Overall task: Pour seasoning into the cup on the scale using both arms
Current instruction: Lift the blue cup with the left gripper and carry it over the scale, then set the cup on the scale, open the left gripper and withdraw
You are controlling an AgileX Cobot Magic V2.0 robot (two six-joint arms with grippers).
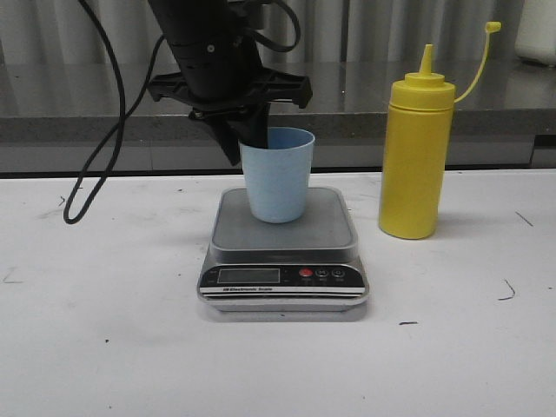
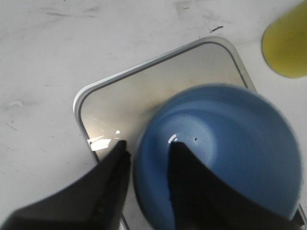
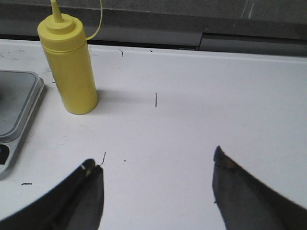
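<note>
The pale blue cup [image 1: 278,178] [image 2: 230,143] stands upright on the steel platform of the scale [image 1: 287,233] [image 2: 144,96]. My left gripper [image 1: 248,139] [image 2: 147,143] comes down over the cup's far-left rim, one finger inside the cup and one outside. A thin strip of platform shows between the outer finger and the wall, so the jaws stand open. The yellow seasoning bottle [image 1: 415,156] [image 3: 69,67] stands upright to the right of the scale, its cap hanging off on the tether. My right gripper [image 3: 156,158] hangs partly open over bare table to the bottle's right, holding nothing.
A black cable [image 1: 95,156] loops down from the left arm onto the table left of the scale. A grey ledge [image 1: 87,130] runs along the table's far edge. The scale's corner [image 3: 14,96] shows in the right wrist view.
</note>
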